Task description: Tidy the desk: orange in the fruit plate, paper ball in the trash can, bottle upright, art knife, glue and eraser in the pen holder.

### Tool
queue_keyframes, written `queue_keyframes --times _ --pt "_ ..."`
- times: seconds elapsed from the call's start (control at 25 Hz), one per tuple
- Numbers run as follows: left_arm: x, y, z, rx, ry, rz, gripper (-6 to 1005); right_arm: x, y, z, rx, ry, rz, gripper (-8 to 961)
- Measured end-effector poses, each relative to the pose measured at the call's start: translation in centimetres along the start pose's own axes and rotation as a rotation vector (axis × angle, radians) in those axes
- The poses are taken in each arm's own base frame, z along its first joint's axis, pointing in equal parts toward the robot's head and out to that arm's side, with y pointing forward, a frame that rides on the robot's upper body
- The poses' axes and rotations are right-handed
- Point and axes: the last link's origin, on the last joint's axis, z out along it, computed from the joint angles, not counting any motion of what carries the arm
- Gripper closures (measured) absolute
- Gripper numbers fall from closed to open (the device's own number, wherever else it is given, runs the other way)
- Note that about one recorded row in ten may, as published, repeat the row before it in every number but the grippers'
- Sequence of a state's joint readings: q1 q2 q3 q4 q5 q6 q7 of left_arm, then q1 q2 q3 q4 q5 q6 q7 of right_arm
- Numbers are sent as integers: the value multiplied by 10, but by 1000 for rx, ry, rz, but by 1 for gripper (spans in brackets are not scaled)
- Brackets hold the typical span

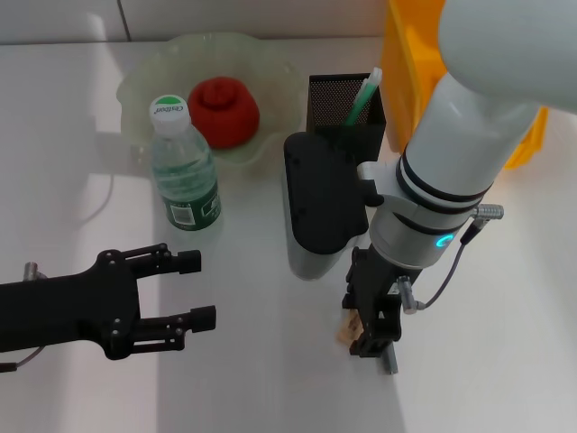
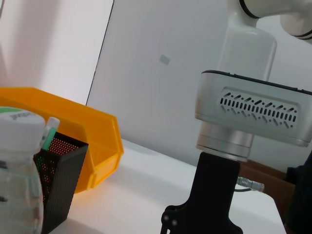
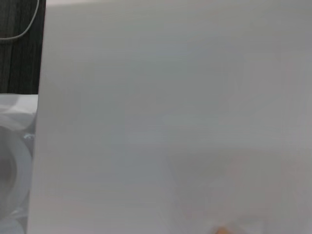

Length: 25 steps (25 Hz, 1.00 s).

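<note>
At lower centre, my right hand (image 1: 371,336) points down over the tan eraser (image 1: 347,328) on the bench (image 1: 505,316), ready to pick it up; I cannot tell its grip. My left hand (image 1: 196,289) waits released, lower left. Farther up, the bottle (image 1: 183,168) stands upright, with the pen holder (image 1: 335,104) beyond.
</note>
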<state>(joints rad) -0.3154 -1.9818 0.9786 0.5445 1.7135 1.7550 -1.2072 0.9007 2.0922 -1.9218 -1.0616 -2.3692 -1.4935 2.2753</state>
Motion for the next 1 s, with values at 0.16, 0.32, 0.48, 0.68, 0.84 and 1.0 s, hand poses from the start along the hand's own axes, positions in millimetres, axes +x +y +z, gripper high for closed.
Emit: queue_keyframes --times 0.16,0.32,0.48,0.68,0.84,1.0 --pt "0 0 0 -1 0 -1 219 2 -1 3 -3 6 6 378" --pt "-1 1 1 -2 0 -2 218 1 -1 4 -5 7 6 379" --pt "-1 1 1 -3 0 -2 218 0 0 4 -9 1 7 403" --pt "-1 1 1 -3 1 -2 218 0 0 4 -9 0 8 497" --pt "-1 1 2 -3 2 -3 218 0 0 3 -9 -6 14 499" --pt "-1 1 2 -2 3 -3 218 0 2 1 -13 -10 18 501"
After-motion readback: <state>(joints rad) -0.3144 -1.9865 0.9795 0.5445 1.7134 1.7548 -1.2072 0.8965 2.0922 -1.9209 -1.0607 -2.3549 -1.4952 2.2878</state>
